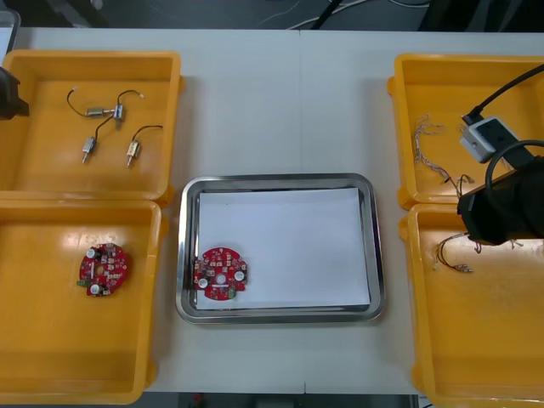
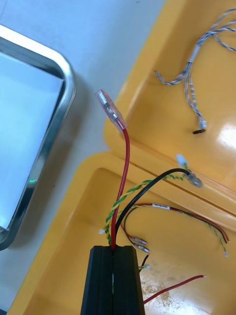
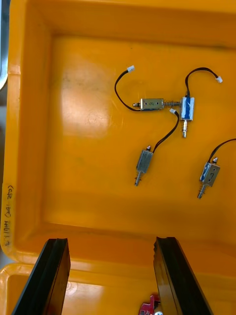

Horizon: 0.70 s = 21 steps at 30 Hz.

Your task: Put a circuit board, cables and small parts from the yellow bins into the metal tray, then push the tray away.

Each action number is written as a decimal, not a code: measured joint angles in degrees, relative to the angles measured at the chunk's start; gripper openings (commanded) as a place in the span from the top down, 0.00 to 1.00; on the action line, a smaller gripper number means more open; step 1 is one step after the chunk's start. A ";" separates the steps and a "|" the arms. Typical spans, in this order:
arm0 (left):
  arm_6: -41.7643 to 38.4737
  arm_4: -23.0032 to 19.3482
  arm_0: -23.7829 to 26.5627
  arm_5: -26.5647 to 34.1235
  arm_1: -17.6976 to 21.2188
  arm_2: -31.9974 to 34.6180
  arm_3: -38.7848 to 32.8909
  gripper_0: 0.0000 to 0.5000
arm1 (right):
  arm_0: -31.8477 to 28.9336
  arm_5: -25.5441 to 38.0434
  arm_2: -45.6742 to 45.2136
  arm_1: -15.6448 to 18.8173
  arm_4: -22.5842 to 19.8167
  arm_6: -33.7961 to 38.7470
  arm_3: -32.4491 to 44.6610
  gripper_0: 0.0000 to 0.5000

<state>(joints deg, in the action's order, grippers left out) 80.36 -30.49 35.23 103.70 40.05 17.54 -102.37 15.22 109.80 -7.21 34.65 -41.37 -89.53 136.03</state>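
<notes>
Front view: shiny rectangular metal tray (image 1: 378, 255), white inside, holds one round red circuit board (image 1: 219, 274) at its near-left corner. A second red board (image 1: 104, 266) lies in the near-left yellow plastic bin (image 1: 25, 340), with bare table strips flanking the tray. Right wrist view: right gripper (image 2: 113, 250) jaws pinch a thin cable bundle (image 2: 113, 231) of red, black and twisted yellow-green leads above the near-right bin (image 2: 73, 206), apart from the tray rim. Left wrist view: left gripper (image 3: 112, 246) jaws spread and empty at the far-left bin's (image 3: 29, 123) near wall, four small metal parts (image 3: 145, 161) beyond.

Light desk (image 1: 289, 110) — plain top. Beyond its far edge, dark floor (image 1: 212, 13) with what may be loose cords (image 1: 336, 10) — too dim to confirm.
</notes>
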 measured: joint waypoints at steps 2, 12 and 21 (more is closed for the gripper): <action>0.00 -0.38 0.00 -1.45 0.00 0.00 1.45 0.00 | 0.50 0.00 2.63 0.74 -0.13 -0.01 0.47 1.00; 0.01 -1.36 0.01 -9.49 -0.02 -0.58 7.97 0.00 | 4.99 0.01 15.75 3.87 1.20 -0.05 2.30 1.00; 0.02 -1.93 0.75 -14.72 -0.87 -3.43 13.38 0.00 | 11.97 0.01 29.57 4.49 5.08 -0.05 2.57 1.00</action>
<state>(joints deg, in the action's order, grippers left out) 80.38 -32.41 35.97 88.98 39.18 14.10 -88.99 27.19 109.81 22.36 39.14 -36.29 -89.58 138.60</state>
